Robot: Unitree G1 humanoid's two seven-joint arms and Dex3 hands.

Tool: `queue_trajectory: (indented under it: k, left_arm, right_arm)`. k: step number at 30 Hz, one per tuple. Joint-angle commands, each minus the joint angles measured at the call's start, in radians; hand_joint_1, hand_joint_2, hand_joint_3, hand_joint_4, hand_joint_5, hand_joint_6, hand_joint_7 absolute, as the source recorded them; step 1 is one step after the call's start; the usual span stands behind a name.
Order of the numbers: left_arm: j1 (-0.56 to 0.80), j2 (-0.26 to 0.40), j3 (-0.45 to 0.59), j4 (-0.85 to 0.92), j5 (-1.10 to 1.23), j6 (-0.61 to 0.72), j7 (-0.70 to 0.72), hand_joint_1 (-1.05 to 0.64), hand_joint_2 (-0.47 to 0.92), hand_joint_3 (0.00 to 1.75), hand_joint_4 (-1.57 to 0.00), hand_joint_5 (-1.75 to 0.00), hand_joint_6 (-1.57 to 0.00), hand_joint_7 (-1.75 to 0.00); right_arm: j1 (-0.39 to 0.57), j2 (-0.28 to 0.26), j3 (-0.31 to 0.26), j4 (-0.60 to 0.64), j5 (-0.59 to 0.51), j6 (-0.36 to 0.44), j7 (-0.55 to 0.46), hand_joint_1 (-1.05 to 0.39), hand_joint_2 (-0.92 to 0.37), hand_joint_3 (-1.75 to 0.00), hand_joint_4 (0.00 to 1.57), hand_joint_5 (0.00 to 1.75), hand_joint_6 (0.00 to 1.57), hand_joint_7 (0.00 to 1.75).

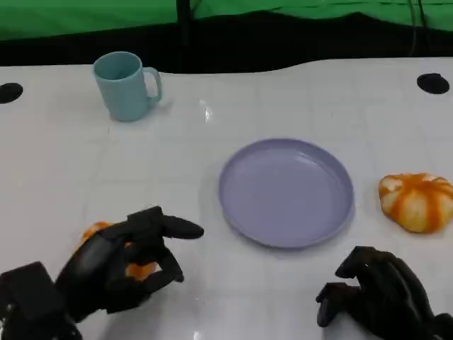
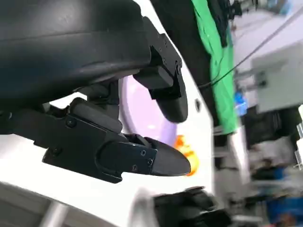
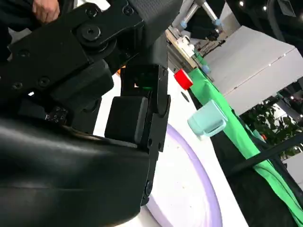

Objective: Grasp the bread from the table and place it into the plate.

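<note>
Right now the bread (image 1: 134,269) sits under my left hand (image 1: 120,265) at the near left of the tabletop (image 1: 297,92) — only orange bits of it peek out beside and between my black fingers (image 1: 173,228), which are above it. I judge this as a hand opening over it, though I cannot tell from the head view whether it has left the surface. Its long axis is hidden by my own hand, so I won't guess at it.

The plate (image 1: 287,191) lies to the right of that hand and a little farther from me, near but not touching; the left wrist view shows its lilac face (image 2: 137,113) just past my fingertips. That is the relation the next move turns on, I think: carry the bread rightward and slightly away, over the near-left rim, then let go. My left hand is plainly the one for this.

My right hand (image 1: 379,297) rests at the near right with fingers curled in and nothing in them. Beyond it, right of the plate, sits a second orange-and-white bun (image 1: 417,202) — well apart from my left hand. A pale blue mug (image 1: 126,85) stands at the far left, upright, handle toward the right
</note>
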State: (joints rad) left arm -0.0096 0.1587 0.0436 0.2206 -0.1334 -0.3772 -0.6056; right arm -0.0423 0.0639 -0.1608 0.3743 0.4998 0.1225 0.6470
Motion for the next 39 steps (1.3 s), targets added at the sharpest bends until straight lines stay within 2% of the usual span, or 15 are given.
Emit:
queue_trajectory:
  k: [1, 2, 5, 9, 10, 11, 13, 14, 16, 21, 25, 29, 34, 39]
  left_arm:
    - [0.018, 0.08, 0.001, -0.109, 0.051, 0.056, 0.039, -0.71, 0.92, 0.16, -0.32, -1.16, -0.41, -0.35]
    - [0.02, 0.105, 0.003, -0.14, 0.082, 0.07, 0.052, -0.71, 0.92, 0.13, -0.29, -1.1, -0.42, -0.25]
    - [0.027, 0.16, -0.006, -0.202, 0.162, 0.101, 0.08, -0.75, 0.92, 0.13, -0.21, -1.01, -0.39, -0.15]
    - [0.033, 0.18, -0.019, -0.228, 0.183, 0.123, 0.098, -0.77, 0.92, 0.14, -0.2, -0.99, -0.38, -0.12]
    - [0.03, 0.223, -0.026, -0.25, 0.259, 0.104, 0.111, -0.77, 0.92, 0.14, -0.2, -0.98, -0.38, -0.12]
    - [0.029, 0.255, -0.03, -0.267, 0.316, 0.09, 0.122, -0.79, 0.92, 0.15, -0.23, -0.78, -0.35, -0.06]
    - [0.031, 0.3, -0.044, -0.311, 0.451, 0.083, 0.163, -0.8, 0.92, 0.15, -0.27, -0.64, -0.34, -0.03]
    - [0.034, 0.31, -0.051, -0.332, 0.509, 0.09, 0.187, -0.81, 0.92, 0.14, -0.29, -0.51, -0.31, -0.01]
    - [0.039, 0.335, -0.07, -0.38, 0.639, 0.112, 0.232, -0.81, 0.92, 0.13, -0.29, -0.42, -0.28, 0.0]
    - [0.053, 0.356, -0.1, -0.456, 0.844, 0.162, 0.297, -0.78, 0.92, 0.08, -0.3, -0.36, -0.26, 0.0]
    - [0.058, 0.382, -0.152, -0.535, 1.056, 0.258, 0.253, -0.73, 0.92, 0.04, -0.27, -0.27, -0.24, 0.0]
    - [0.058, 0.384, -0.18, -0.55, 1.116, 0.296, 0.247, -0.71, 0.91, 0.01, -0.29, -0.2, -0.24, 0.0]
    - [0.015, 0.377, -0.249, -0.511, 1.235, 0.365, 0.184, -0.69, 0.85, 0.0, -0.32, -0.17, -0.24, 0.0]
    - [-0.048, 0.371, -0.306, -0.415, 1.276, 0.396, 0.167, -0.69, 0.85, 0.0, -0.32, -0.13, -0.22, 0.0]
  right_arm:
    - [0.004, -0.002, -0.001, -0.015, 0.003, -0.01, -0.001, -1.03, -0.72, 0.0, 1.57, 0.72, 1.57, 0.34]
    - [0.005, -0.002, 0.001, -0.016, 0.001, -0.01, -0.004, -1.03, -0.72, 0.0, 1.57, 0.72, 1.57, 0.34]
    - [0.005, -0.002, 0.003, -0.018, -0.002, -0.007, -0.008, -1.04, -0.72, 0.0, 1.57, 0.72, 1.57, 0.34]
    - [0.006, -0.002, 0.004, -0.019, -0.002, -0.007, -0.009, -1.03, -0.72, 0.0, 1.57, 0.71, 1.57, 0.33]
    - [0.004, -0.001, 0.003, -0.017, 0.0, -0.004, -0.01, -1.03, -0.72, 0.0, 1.57, 0.71, 1.57, 0.33]
    - [0.002, 0.0, 0.003, -0.015, 0.001, -0.002, -0.011, -1.03, -0.72, 0.0, 1.57, 0.71, 1.57, 0.33]
    - [-0.004, -0.001, 0.002, -0.006, 0.001, -0.003, -0.008, -1.03, -0.72, 0.0, 1.57, 0.71, 1.57, 0.33]
    - [-0.007, -0.002, 0.001, 0.0, 0.0, -0.006, -0.006, -1.02, -0.72, 0.0, 1.57, 0.71, 1.57, 0.33]
    - [-0.01, -0.001, 0.0, 0.004, -0.001, -0.006, -0.011, -1.02, -0.72, 0.0, 1.57, 0.71, 1.57, 0.34]
    - [-0.015, -0.001, -0.002, 0.007, -0.001, -0.004, -0.014, -1.03, -0.72, 0.0, 1.57, 0.72, 1.57, 0.34]
    - [-0.022, -0.003, -0.004, 0.022, -0.002, -0.01, -0.007, -1.03, -0.71, 0.0, 1.57, 0.72, 1.57, 0.35]
    - [-0.024, -0.004, -0.006, 0.024, 0.0, -0.006, -0.006, -1.03, -0.71, 0.0, 1.57, 0.71, 1.57, 0.34]
    - [-0.024, -0.006, -0.008, 0.027, -0.002, -0.014, -0.004, -1.03, -0.71, 0.0, 1.57, 0.7, 1.57, 0.33]
    - [-0.022, -0.006, -0.007, 0.024, -0.002, -0.01, -0.007, -1.04, -0.71, 0.0, 1.57, 0.72, 1.57, 0.35]
